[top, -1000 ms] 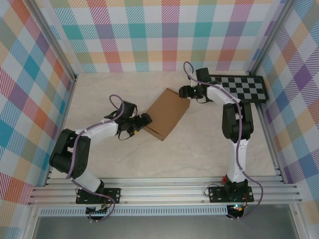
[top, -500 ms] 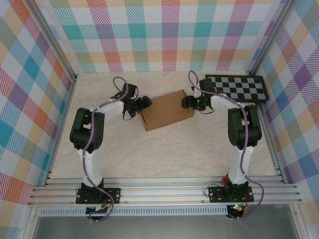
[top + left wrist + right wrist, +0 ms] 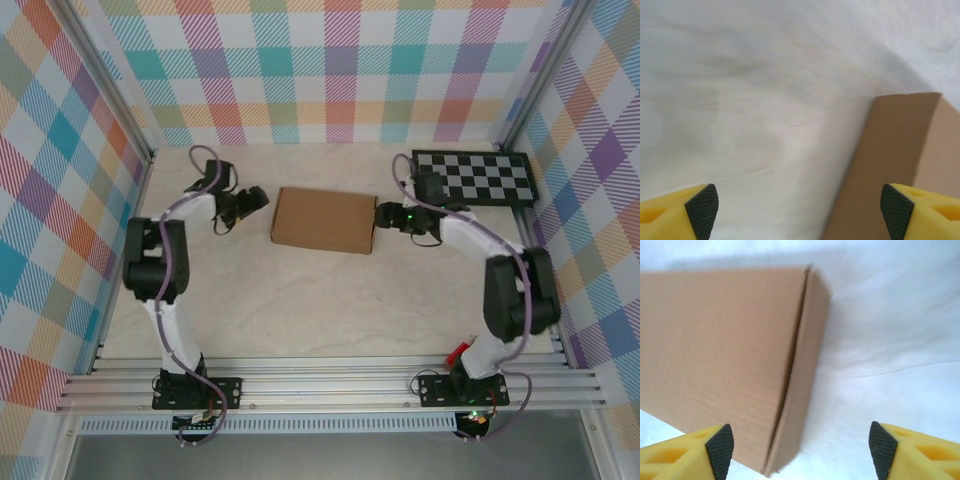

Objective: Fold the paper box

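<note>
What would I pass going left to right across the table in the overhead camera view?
left claw → paper box → right claw → checkerboard panel

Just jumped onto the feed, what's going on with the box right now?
The paper box lies flat and closed in the middle of the table, with neither arm holding it. The left arm's fingers are spread open a little off its left end, not touching. The right arm's fingers are open too, right at its right end, near the checkerboard panel; whether they touch the box is hard to tell.
</note>
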